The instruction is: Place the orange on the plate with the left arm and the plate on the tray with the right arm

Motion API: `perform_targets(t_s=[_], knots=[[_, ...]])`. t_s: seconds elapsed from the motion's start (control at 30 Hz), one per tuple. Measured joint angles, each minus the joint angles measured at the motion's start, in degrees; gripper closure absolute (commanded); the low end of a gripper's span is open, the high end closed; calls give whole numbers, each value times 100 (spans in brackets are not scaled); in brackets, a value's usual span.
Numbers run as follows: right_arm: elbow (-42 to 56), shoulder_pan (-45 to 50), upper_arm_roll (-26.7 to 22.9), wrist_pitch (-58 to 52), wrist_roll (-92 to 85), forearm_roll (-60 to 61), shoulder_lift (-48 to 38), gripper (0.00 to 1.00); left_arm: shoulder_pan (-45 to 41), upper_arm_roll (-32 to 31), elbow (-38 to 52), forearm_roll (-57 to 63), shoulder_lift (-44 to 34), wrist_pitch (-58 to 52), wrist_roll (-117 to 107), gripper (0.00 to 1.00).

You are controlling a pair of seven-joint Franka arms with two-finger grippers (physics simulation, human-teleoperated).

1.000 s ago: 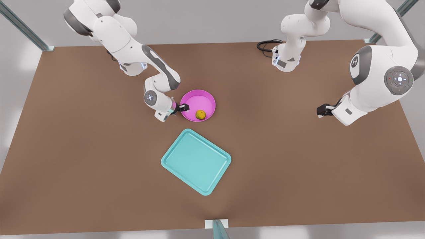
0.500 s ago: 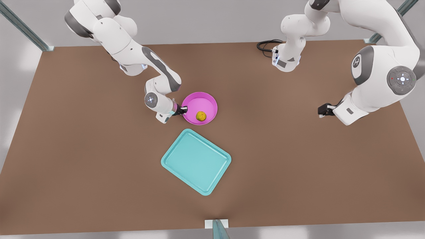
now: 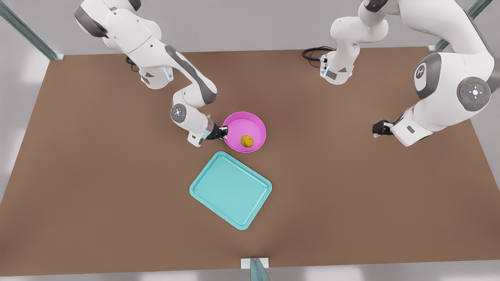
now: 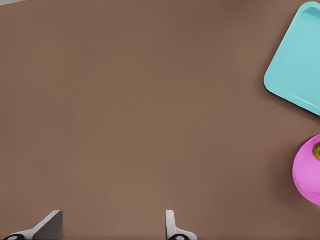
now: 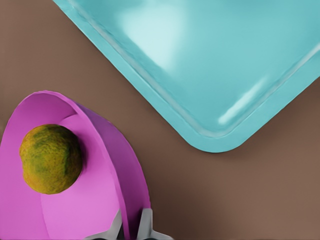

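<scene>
The brown bench (image 3: 97,187) carried three things, all near its middle. Largest was the teal tray (image 3: 231,189), lying askew towards the near edge with nothing in it; no writing could be read on it or on anything else. Just beyond the tray's far corner, apart from it, was the pink plate (image 3: 250,127) — smaller, round, raised rim. Inside the plate lay the orange (image 3: 246,141), a little off the middle on the tray's side.

The right gripper (image 3: 223,132) was at the plate's rim on the front view's left, its two fingers (image 5: 146,224) pinched on the rim wall, one inside and one outside. In the right wrist view the plate looked tipped, its wall standing steeply beside the orange, with a strip of bare bench between it and the tray.

The left gripper (image 3: 377,128) waited well off towards the bench edge at the front view's right — fingers (image 4: 171,226) spread wide over bare bench, holding nothing.
</scene>
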Motion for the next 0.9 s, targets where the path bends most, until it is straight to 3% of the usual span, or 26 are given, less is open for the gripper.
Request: perform_targets(t_s=[0.33, 0.7, 0.9], knots=[[1906, -27, -879, -20, 13, 42, 1018, 79, -11, 16, 10, 15, -162, 6, -54, 0], [2200, -22, -1497, 30, -19, -8, 1349, 79, -4, 9, -4, 55, -45, -204, -110, 0], [2301, 18, -1555, 44, -66, -19, 1388, 79, 0, 9, -4, 35, -25, -282, -127, 0]])
